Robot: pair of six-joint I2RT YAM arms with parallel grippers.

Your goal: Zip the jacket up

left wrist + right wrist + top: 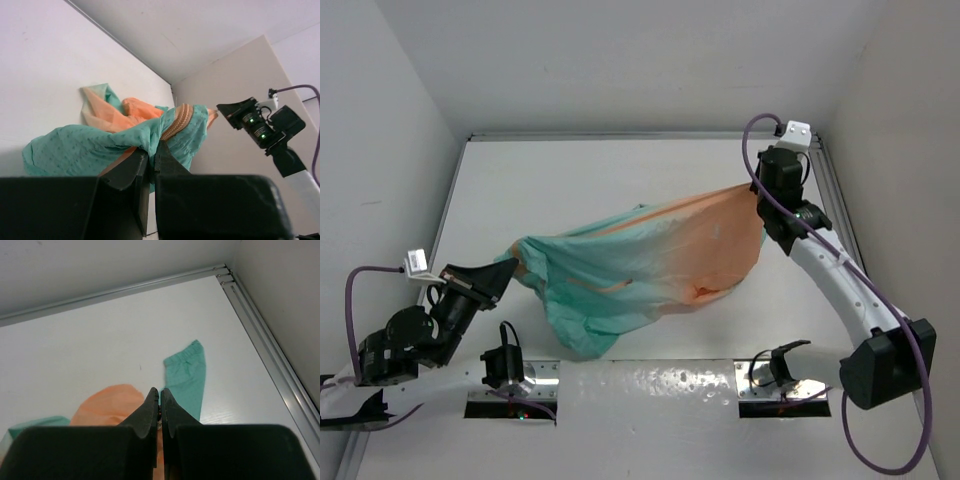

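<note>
The jacket point(640, 265) hangs stretched between my two grippers above the table, mint-teal on the left and peach-orange on the right. My left gripper point(510, 268) is shut on the teal end. In the left wrist view its jaws point(151, 149) pinch teal fabric point(75, 147) right beside the orange zipper point(177, 122). My right gripper point(763, 207) is shut on the orange end. In the right wrist view its jaws point(160, 396) are closed on a thin bit of orange material. An orange part point(107, 402) and a teal sleeve cuff point(187, 375) lie on the table beyond them.
White walls enclose the table on three sides. An aluminium rail point(840, 210) runs along the right edge and shows in the right wrist view point(270, 355). Two metal base plates point(525, 385) point(785, 388) with small black fixtures sit at the near edge.
</note>
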